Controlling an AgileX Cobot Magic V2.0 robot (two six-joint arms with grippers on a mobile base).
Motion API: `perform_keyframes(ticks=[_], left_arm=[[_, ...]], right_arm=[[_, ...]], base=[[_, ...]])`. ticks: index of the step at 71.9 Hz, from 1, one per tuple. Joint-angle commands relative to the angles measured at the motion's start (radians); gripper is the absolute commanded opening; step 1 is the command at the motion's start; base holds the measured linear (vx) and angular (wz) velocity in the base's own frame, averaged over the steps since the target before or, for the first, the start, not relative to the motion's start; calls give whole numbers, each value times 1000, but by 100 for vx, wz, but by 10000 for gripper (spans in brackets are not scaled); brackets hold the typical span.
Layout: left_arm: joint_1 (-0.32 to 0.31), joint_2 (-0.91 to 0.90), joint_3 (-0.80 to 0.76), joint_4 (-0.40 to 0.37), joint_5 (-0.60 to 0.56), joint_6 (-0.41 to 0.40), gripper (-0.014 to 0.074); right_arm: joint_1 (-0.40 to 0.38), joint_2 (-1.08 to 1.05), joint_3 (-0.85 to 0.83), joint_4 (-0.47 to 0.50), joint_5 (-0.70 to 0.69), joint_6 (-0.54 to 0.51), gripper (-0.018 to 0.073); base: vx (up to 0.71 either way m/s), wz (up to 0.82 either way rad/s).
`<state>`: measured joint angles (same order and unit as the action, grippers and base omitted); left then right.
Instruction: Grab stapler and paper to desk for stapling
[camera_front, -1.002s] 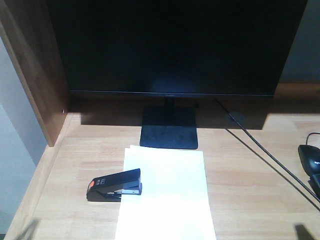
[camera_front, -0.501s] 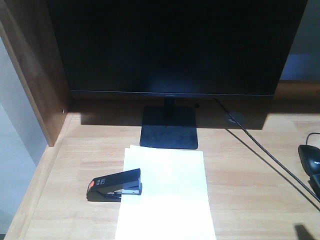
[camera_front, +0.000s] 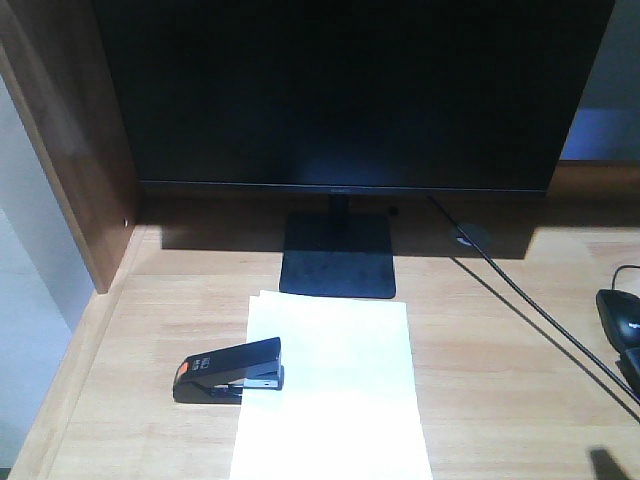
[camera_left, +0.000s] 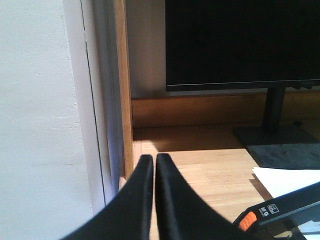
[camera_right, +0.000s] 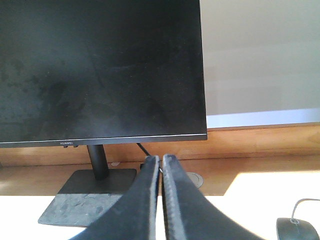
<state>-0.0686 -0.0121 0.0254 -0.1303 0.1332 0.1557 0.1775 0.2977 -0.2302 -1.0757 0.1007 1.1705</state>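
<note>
The black stapler (camera_front: 228, 368), orange patch at its left end, lies on the light-brown desk (camera_front: 500, 370) with its nose over the left edge of the white paper (camera_front: 335, 390). The sheet lies flat in front of the monitor stand. In the left wrist view my left gripper (camera_left: 154, 159) is shut and holds nothing; the stapler (camera_left: 280, 210) and a corner of the paper (camera_left: 290, 177) sit to its lower right. My right gripper (camera_right: 161, 159) is shut too, empty, pointing at the monitor's base. Only my right gripper's tip shows in the front view.
A black monitor (camera_front: 340, 90) on a flat stand (camera_front: 338, 258) fills the back of the desk. The raised side panel (camera_front: 70, 150) walls the left. A black cable (camera_front: 520, 305) runs diagonally to the right, and a black mouse (camera_front: 620, 315) sits at the right edge.
A dark shadow at the front view's lower left corner one second ago is gone. Stapler and paper have not moved.
</note>
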Motion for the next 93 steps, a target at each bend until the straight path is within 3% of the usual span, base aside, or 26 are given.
perform_keyframes(ticks=[1, 64, 72, 76, 90, 93], left_arm=[[-1, -15, 23, -13, -83, -10, -8], [-1, -15, 23, -13, -83, -10, -8], [-1, -15, 23, -13, -83, -10, -8], [-1, -15, 23, -13, -83, -10, -8], [-1, -15, 23, -13, -83, -10, -8], [-1, -15, 23, -13, -83, -10, -8]], right_arm=[[-1, 9, -30, -10, -33, -5, -3], [-1, 9, -30, -3, -29, -5, -3], [-1, 15, -30, 114, -22, -71, -3], [-1, 21, -30, 216, -17, -198, -3], [-1, 22, -30, 775, 6, -767, -3], [-1, 22, -30, 858, 4, -882, -3]], base=[[0, 0], [0, 0], [0, 0], [0, 0], [0, 0], [0, 0]])
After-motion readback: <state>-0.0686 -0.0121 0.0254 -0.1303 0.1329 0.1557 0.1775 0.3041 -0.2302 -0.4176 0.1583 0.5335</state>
